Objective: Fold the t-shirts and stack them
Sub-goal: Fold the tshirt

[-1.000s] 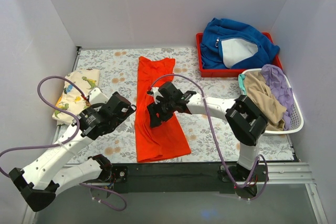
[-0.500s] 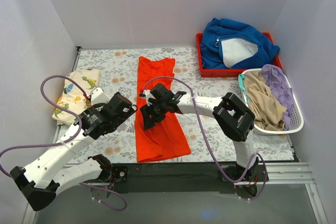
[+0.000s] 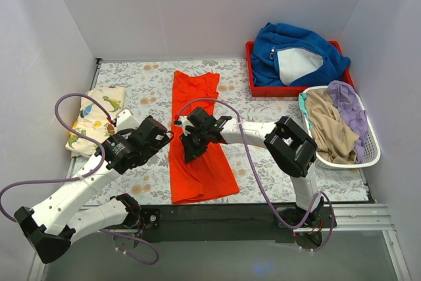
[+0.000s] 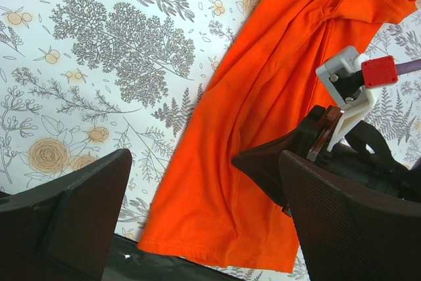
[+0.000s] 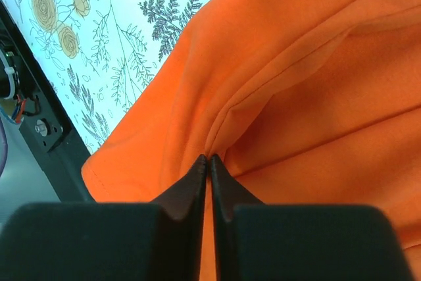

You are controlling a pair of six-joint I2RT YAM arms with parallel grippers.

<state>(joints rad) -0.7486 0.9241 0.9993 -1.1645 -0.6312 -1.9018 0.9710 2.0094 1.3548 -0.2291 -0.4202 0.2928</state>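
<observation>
Orange-red t-shirt [image 3: 205, 177]: lies lengthwise down the middle of the counter [image 3: 145, 83] as a long strip, hem at the near edge and collar end far.
Right gripper [image 5: 209, 160]: fingers pressed together on a small ridge of the orange cloth, close to the strip's left edge and about halfway along it.
Left gripper [image 4: 205, 162]: fingers wide apart and holding nothing, hovering over the counter just beside that same left edge.
Risk, thin pinch: the bite looks shallow and may catch only the top layer, so a lift could peel the strip open instead of carrying it over.
Risk, one-sided lift: the left gripper is not yet on the cloth, so a pull by the right alone would likely skew the fold.
Risk, crowding: the two grippers are near each other, and a reach by the left could knock the right.
Dinosaur t-shirt [image 3: 95, 115]: folded at the counter's left side, well apart from the orange one.
Far right: a laundry basket [image 3: 370, 158] of clothes, and behind it a blue garment [image 3: 296, 47] in a red tray [image 3: 250, 74].
Right wrist view only: shows the cloth ridge at the fingertips, which the arm hides from above.
Top view only: shows the whole strip and the dinosaur t-shirt.
</observation>
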